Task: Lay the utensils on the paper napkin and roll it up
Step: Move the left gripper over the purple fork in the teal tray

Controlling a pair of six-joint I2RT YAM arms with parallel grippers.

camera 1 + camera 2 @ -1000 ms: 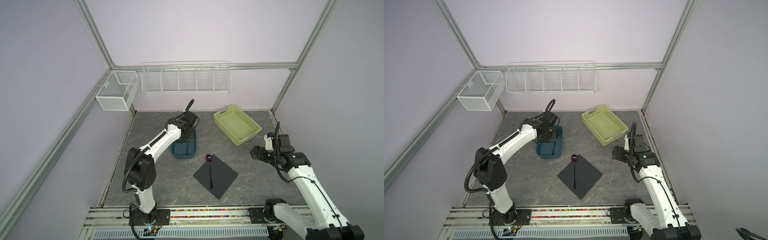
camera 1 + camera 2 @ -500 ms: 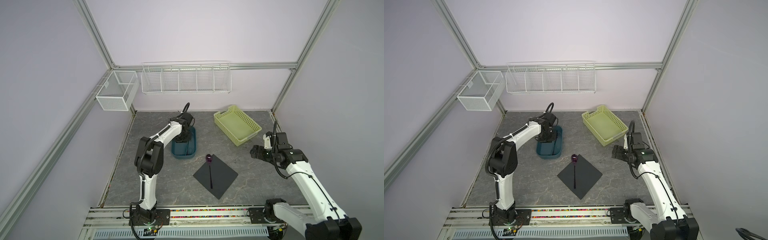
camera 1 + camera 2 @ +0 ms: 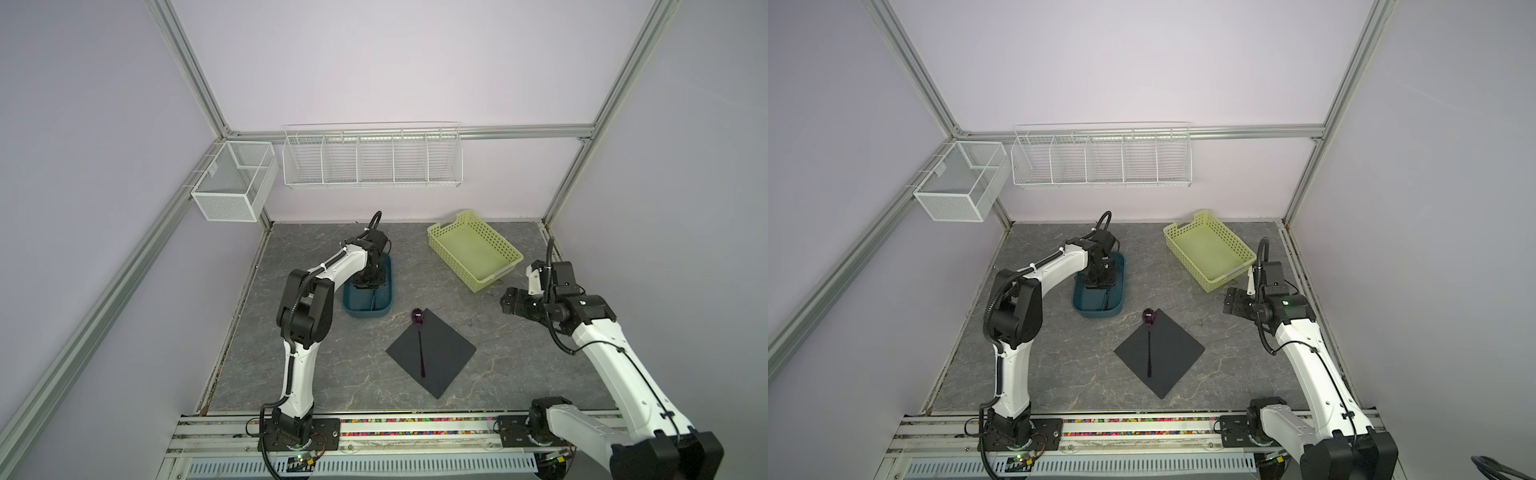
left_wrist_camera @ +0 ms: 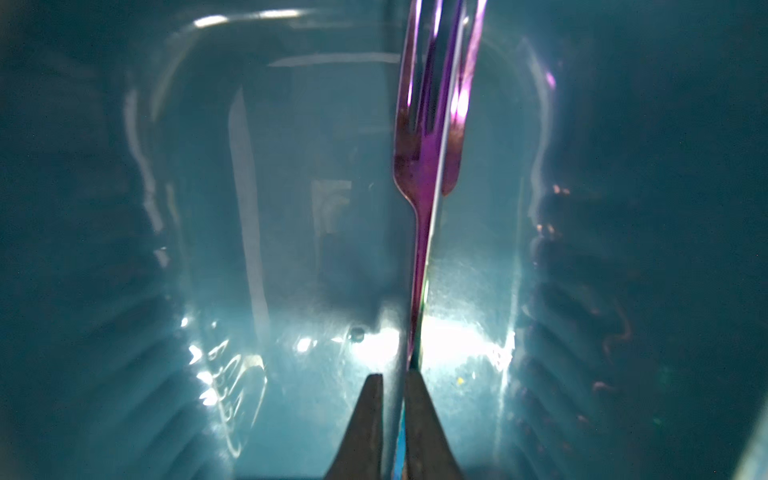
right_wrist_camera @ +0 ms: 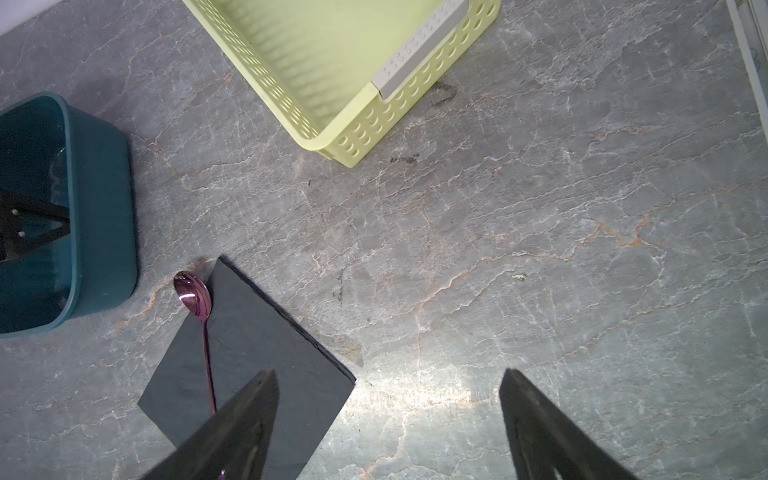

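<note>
Picking the fork (image 4: 424, 158) out of the teal tub (image 3: 365, 312): probably best rising straight and slowly, keeping the tines clear of the tub wall, then carrying over to the paper napkin (image 3: 444, 353) and laying down parallel, just beside the spoon (image 3: 417, 316) lying across the sheet, bowl overhanging a corner. Pinching with the left gripper (image 4: 392, 380), fingertips nearly together on the thin handle, so possibly risking a swing or slip. Hovering with the right gripper (image 5: 389, 374) above the table (image 5: 540, 208) beside the napkin, spread wide, holding nothing.
</note>
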